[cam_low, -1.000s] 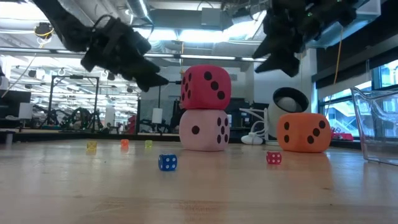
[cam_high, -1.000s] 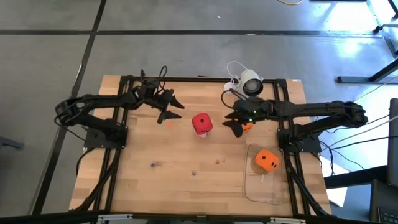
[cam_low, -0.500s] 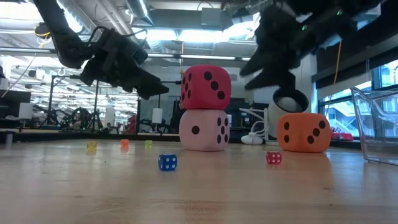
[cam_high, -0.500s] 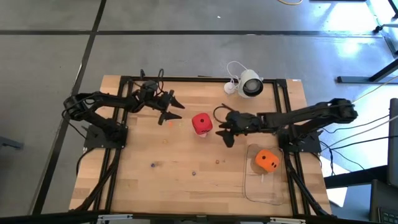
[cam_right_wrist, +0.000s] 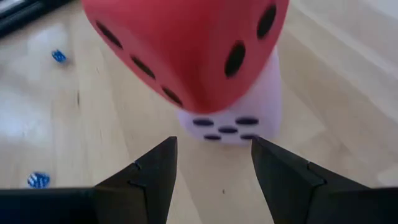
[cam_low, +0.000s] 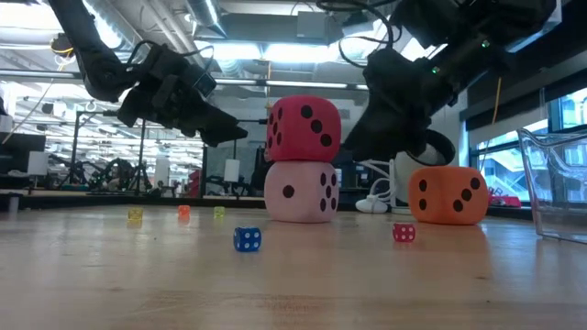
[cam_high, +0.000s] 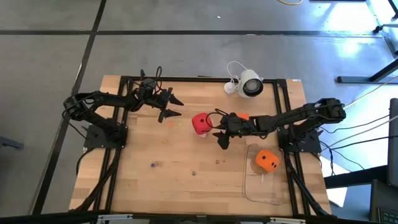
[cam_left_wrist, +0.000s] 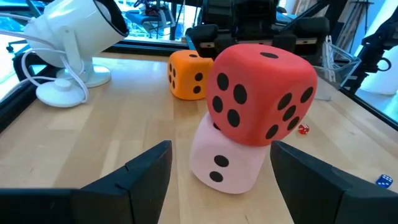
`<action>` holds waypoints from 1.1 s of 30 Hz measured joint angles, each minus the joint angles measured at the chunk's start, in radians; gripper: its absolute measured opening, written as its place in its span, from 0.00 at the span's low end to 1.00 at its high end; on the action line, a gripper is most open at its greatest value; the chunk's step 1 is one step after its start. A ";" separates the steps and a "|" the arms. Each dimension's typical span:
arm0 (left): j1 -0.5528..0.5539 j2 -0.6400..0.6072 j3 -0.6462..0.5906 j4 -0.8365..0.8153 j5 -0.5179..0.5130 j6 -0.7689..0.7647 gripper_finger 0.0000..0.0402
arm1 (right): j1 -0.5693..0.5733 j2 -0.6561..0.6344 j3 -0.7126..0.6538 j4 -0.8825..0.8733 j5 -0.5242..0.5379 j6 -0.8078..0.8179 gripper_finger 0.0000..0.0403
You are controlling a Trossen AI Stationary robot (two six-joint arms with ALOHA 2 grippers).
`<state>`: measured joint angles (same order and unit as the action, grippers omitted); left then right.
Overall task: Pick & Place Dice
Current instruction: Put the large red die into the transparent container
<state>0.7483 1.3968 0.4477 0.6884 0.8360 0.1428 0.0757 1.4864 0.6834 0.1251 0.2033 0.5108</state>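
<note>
Four big dice: a red die (cam_low: 303,127) stacked on a pink die (cam_low: 301,192) mid-table, one orange die (cam_low: 448,194) near the white camera (cam_high: 250,83), another orange die (cam_high: 267,160) inside the clear bin (cam_high: 267,190). Several tiny dice dot the table (cam_high: 155,199). The right gripper (cam_high: 221,132), fingers spread, sits just beside the stack; the left gripper (cam_high: 172,107) hovers spread, empty.

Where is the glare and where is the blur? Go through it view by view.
High view: daylight washes out the floor at the top right, table evenly lit. Low view: bright ceiling lights and windows behind leave the right gripper a dark silhouette. Right wrist view: the red die is close and soft-edged. Left wrist view: sharp, with sheen on the white camera.
</note>
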 joint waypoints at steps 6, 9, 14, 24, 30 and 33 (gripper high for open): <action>0.000 0.000 0.000 0.000 0.000 0.000 0.66 | 0.000 0.000 0.000 0.049 0.052 -0.029 0.52; 0.000 0.000 0.000 0.000 0.000 -0.001 0.66 | -0.001 0.000 0.000 0.059 0.063 -0.032 0.52; 0.000 0.000 0.001 0.000 0.000 -0.001 0.66 | -0.001 0.000 0.000 0.076 0.093 -0.032 0.52; -0.021 0.000 0.001 0.000 0.002 0.000 0.66 | -0.001 0.000 0.000 0.114 0.096 -0.031 0.52; -0.075 0.000 0.001 0.020 -0.027 -0.002 0.66 | -0.001 0.000 0.000 0.115 0.096 -0.025 0.52; -0.096 0.000 0.002 0.034 -0.044 -0.005 0.66 | -0.001 0.000 0.000 0.115 0.096 -0.025 0.52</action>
<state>0.6523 1.3968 0.4496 0.7224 0.7918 0.1375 0.0750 1.4860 0.6838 0.2398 0.2989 0.4858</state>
